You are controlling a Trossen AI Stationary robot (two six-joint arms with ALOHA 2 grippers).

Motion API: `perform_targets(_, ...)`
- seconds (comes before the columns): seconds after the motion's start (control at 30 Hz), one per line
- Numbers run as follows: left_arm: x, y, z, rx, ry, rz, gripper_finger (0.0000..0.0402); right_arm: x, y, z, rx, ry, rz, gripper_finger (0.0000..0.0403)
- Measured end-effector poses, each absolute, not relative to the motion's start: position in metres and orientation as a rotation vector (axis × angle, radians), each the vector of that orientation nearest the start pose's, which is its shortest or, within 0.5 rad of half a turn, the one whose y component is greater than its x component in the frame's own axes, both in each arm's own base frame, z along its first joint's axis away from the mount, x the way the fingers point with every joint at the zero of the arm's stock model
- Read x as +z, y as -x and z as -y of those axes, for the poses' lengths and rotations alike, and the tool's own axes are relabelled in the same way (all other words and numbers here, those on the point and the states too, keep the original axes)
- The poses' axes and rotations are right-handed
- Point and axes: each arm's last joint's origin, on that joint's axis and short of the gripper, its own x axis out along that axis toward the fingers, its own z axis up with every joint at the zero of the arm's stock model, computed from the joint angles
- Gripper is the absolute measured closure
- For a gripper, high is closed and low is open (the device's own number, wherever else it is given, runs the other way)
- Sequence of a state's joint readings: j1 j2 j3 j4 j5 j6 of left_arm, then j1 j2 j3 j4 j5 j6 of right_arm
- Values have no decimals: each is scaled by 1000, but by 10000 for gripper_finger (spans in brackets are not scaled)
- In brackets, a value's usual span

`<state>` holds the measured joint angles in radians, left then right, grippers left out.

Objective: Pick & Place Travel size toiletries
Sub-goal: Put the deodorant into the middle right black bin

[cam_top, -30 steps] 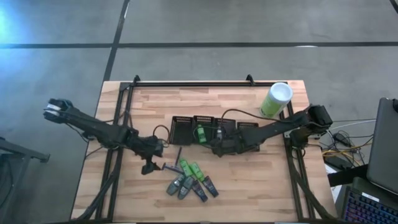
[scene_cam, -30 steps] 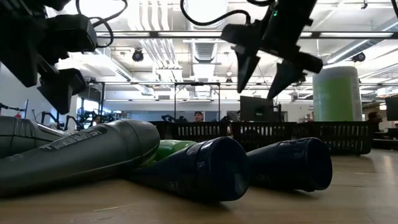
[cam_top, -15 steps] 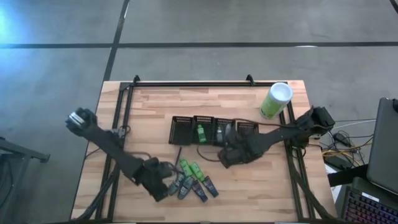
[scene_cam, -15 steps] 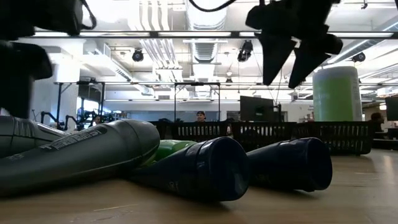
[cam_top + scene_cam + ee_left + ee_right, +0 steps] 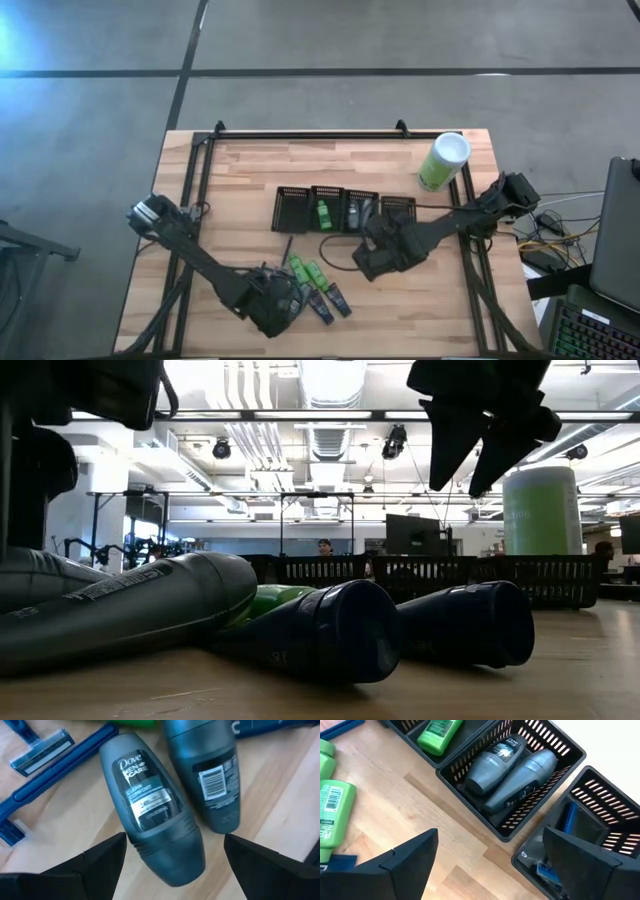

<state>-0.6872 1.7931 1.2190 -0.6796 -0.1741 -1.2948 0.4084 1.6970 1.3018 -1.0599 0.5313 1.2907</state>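
Pick step: left pincer (image 5: 172, 850), fingers spread, hovers astride a grey deodorant (image 5: 150, 810) (desk pile); next, descend and clench. Right pincer (image 5: 490, 847) empty, spread.

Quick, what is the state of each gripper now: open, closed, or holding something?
Left gripper: open, holding nothing, fingers on either side of a grey deodorant on the table.
Right gripper: open, empty, over the table near the baskets.

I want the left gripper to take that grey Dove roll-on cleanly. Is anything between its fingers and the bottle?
Nothing visible. The left gripper is open directly over the grey Dove roll-on, fingers either side. A second grey roll-on lies close alongside, and blue razors lie on the other side.
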Motion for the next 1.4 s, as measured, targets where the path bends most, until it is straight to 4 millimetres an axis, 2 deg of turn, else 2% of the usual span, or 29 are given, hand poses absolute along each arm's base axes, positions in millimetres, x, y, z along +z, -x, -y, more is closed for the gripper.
perform_targets(0.23,163,-272,209,429,600,-1204,65,234,-294,-111,-841,-443,-966,53)
perform_targets(0.37,155,-274,207,415,568,-1205,90,235,-300,-115,-750,-487,-974,65)
perform_targets(0.6,157,-274,204,361,467,-1195,192,240,-317,-125,-570,-612,-909,87)
perform_targets(0.77,165,-271,202,343,431,-1185,198,243,-324,-129,-480,-686,-896,99)
perform_targets(0.9,177,-264,202,329,426,-1184,198,245,-328,-131,-423,-757,-896,107)
perform_targets(1.07,210,-252,202,276,374,-1028,198,242,-337,-129,-353,-835,-832,110)
perform_targets(1.23,245,-237,198,271,301,-822,198,234,-352,-115,-189,-1007,-715,101)
perform_targets(1.4,261,-233,190,272,199,-729,198,227,-360,-98,-77,-1178,-564,91)
